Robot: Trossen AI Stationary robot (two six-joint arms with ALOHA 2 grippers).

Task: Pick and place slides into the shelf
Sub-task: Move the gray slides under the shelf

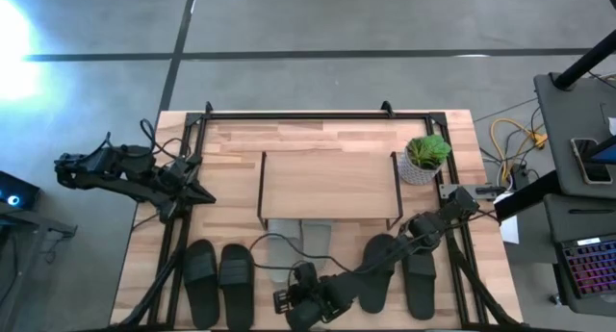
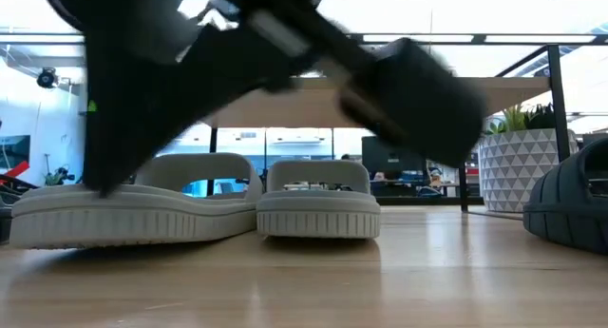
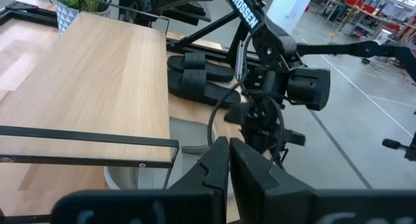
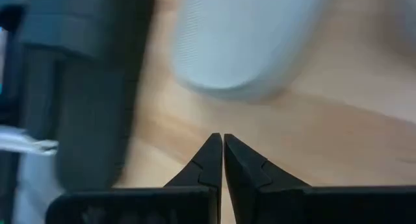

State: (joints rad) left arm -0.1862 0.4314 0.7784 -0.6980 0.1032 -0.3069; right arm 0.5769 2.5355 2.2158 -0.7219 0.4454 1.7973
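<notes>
Two light grey slides [image 1: 300, 238] lie side by side on the table, their toe ends under the shelf [image 1: 327, 183]; in the low view they rest on their soles [image 2: 318, 214]. One black pair [image 1: 219, 279] lies near the front left, another [image 1: 404, 269] near the front right. My right gripper [image 4: 223, 149] is shut and hovers over bare wood just short of the grey slides' heel ends [image 4: 247, 42], near the front edge [image 1: 300, 279]. My left gripper [image 3: 229, 160] is shut and waits at the table's left edge [image 1: 206, 193].
A potted plant [image 1: 423, 159] stands right of the shelf. The right arm [image 1: 423, 231] stretches over the right black pair. A black metal frame [image 1: 318, 114] borders the table. Bare wood lies between the two black pairs at the front.
</notes>
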